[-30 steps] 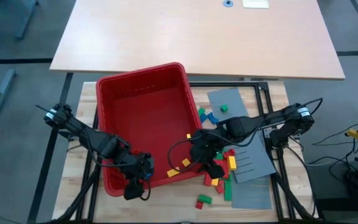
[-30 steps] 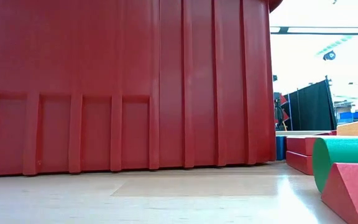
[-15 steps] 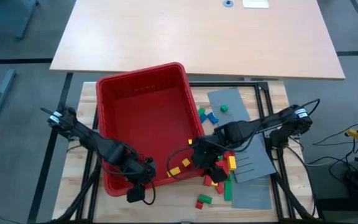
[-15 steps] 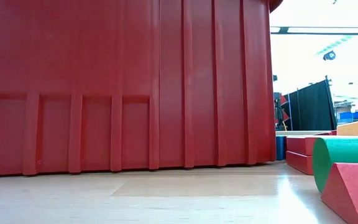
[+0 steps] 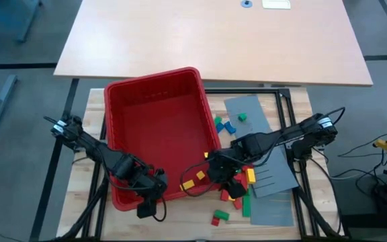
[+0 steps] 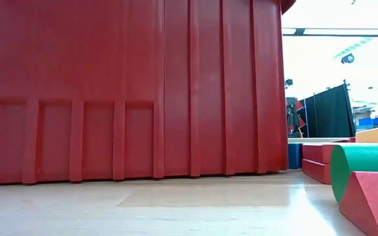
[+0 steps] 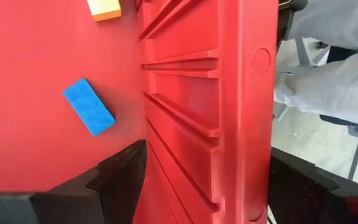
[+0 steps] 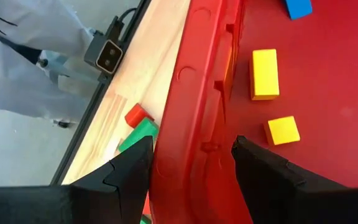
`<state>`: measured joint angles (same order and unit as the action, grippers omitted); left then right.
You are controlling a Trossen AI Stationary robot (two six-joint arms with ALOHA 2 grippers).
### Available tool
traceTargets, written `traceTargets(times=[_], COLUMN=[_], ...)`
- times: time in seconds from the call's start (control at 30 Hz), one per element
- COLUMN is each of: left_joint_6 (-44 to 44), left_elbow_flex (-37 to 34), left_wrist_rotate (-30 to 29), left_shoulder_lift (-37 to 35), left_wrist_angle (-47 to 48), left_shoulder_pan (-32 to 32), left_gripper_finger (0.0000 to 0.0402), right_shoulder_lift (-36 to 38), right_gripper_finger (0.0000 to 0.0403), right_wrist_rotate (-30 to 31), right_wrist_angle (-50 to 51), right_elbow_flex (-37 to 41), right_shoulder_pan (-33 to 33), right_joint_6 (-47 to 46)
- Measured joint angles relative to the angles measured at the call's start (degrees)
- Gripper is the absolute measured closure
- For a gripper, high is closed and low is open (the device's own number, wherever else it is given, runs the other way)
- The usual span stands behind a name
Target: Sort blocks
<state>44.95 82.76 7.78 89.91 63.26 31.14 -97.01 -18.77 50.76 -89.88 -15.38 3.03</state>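
Left gripper (image 5: 150, 195) was noted at the near left corner of the red bin (image 5: 154, 107), its fingers (image 7: 120, 174) set apart either side of the bin's near wall, one inside and one outside; whether they pressed on the rim could not be told. Inside the bin a blue block (image 7: 89, 106) and a yellow block (image 7: 103, 9) were seen lying loose on the floor.

Right gripper (image 5: 222, 173) was placed at the bin's near right edge, fingers (image 8: 129, 167) likewise astride the wall, apart, with the rim between them. Two yellow blocks (image 8: 265, 73) were seen inside, just beyond that wall. Most of the blocks (image 5: 237, 185) were scattered on the bench (image 5: 86, 168) to the right of the bin, some touching the grey panels (image 5: 272, 176), a few (image 5: 226, 125) farther off.

The step was judged to be a two-handed grip on the bin. For a clean hold, both pairs of fingers should be closed evenly on the rim and raised together, so the bin is not twisted and loose blocks are not spilled.
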Motion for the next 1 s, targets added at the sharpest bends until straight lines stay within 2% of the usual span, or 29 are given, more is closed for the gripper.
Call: traceTargets(times=[0.43, 0.6, 0.7, 0.87, 1.0], left_joint_6=[0.2, 0.2, 1.5, 3.4, 4.1], left_elbow_flex=[-1.2, -1.5, -1.7, -1.6, -1.7], left_wrist_rotate=[-0.7, -0.8, -1.1, -1.3, -0.7], left_shoulder_lift=[-0.1, -0.1, -0.1, -0.1, -0.1], left_wrist_angle=[-0.9, -0.4, -0.9, -2.4, -2.4], left_shoulder_pan=[0.0, 0.0, 0.0, 0.1, 0.2], left_gripper_finger=[0.0129, 0.0131, 0.0165, 0.0288, 0.0286], right_shoulder_lift=[-1.5, -1.5, -1.4, -1.2, -1.0], right_gripper_finger=[0.0206, 0.0248, 0.0282, 0.029, 0.029], right_wrist_rotate=[0.8, 0.7, 2.0, 2.7, 2.6], right_wrist_angle=[-2.8, -4.6, -4.5, -4.2, -4.3], right_elbow_flex=[2.9, 3.0, 3.0, 3.0, 2.8], right_shoulder_pan=[-0.1, -0.2, -0.3, -0.7, -1.0], right_joint_6=[-2.0, -3.3, -3.6, -4.4, -4.5])
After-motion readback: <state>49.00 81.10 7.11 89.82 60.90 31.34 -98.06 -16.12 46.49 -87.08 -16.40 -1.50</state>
